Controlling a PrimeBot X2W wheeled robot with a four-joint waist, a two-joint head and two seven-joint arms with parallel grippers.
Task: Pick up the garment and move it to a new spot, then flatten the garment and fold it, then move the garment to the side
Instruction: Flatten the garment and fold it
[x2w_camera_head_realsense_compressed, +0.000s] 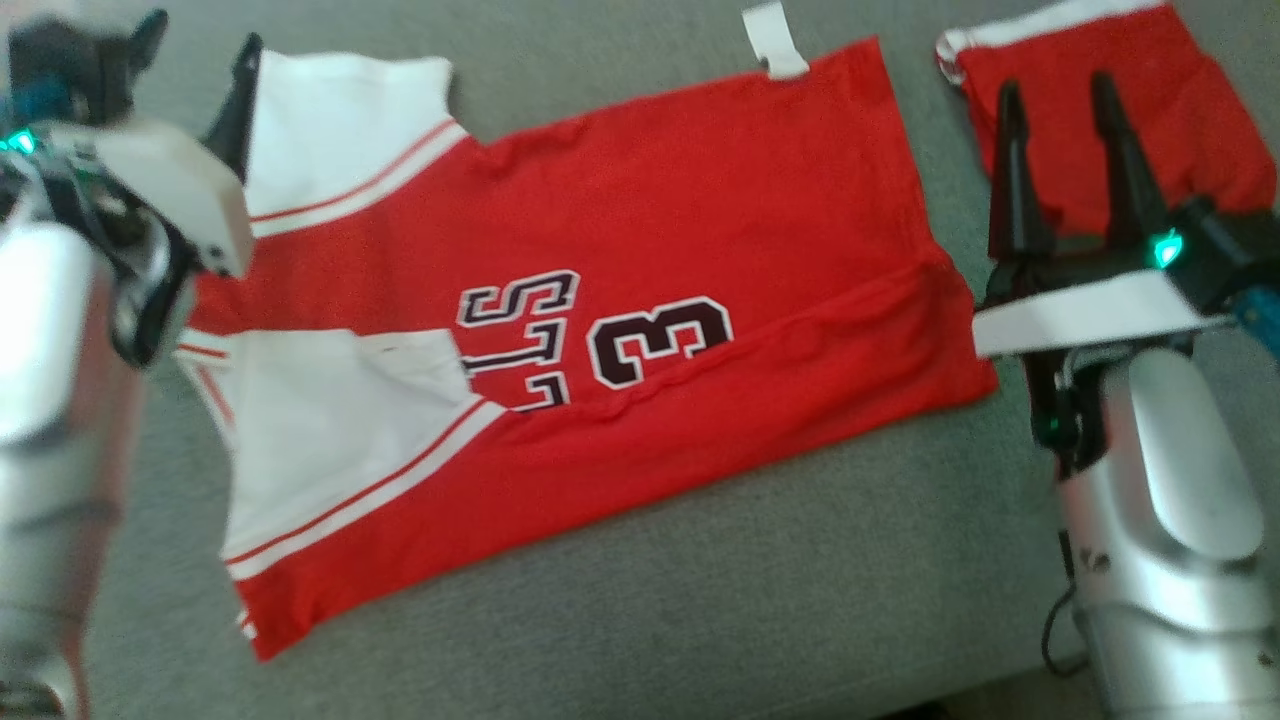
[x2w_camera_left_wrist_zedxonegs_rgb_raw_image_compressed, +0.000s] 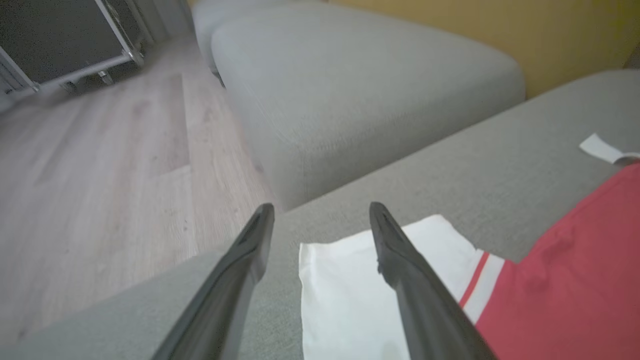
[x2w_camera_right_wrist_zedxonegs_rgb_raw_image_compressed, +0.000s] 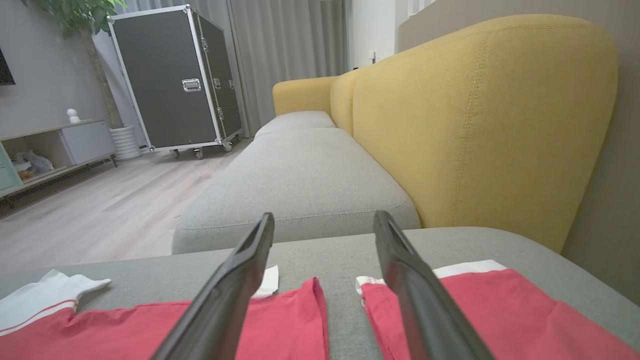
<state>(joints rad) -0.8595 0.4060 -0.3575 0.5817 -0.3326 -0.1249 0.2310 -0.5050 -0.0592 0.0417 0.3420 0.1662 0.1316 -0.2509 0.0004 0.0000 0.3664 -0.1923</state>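
A red jersey (x2w_camera_head_realsense_compressed: 700, 220) with white sleeves and dark lettering lies with its near side folded over on the grey sofa cushion (x2w_camera_head_realsense_compressed: 700, 600), sleeves toward the left. My left gripper (x2w_camera_head_realsense_compressed: 200, 45) is open at the far left, above the upper white sleeve (x2w_camera_head_realsense_compressed: 340, 130). In the left wrist view that gripper (x2w_camera_left_wrist_zedxonegs_rgb_raw_image_compressed: 321, 210) hovers over the sleeve's (x2w_camera_left_wrist_zedxonegs_rgb_raw_image_compressed: 350, 295) corner with nothing between its fingers. My right gripper (x2w_camera_head_realsense_compressed: 1055, 90) stands open beside the jersey's right hem, over a separate red piece with white trim (x2w_camera_head_realsense_compressed: 1190, 100). In the right wrist view it (x2w_camera_right_wrist_zedxonegs_rgb_raw_image_compressed: 325, 217) points across both red cloths (x2w_camera_right_wrist_zedxonegs_rgb_raw_image_compressed: 285, 325).
A white label (x2w_camera_head_realsense_compressed: 775, 40) pokes out at the jersey's far edge. A second grey cushion (x2w_camera_right_wrist_zedxonegs_rgb_raw_image_compressed: 300, 175) and a yellow backrest (x2w_camera_right_wrist_zedxonegs_rgb_raw_image_compressed: 475, 125) lie beyond. Wooden floor (x2w_camera_left_wrist_zedxonegs_rgb_raw_image_compressed: 100, 175) and a black wheeled case (x2w_camera_right_wrist_zedxonegs_rgb_raw_image_compressed: 170, 80) are past the sofa's end.
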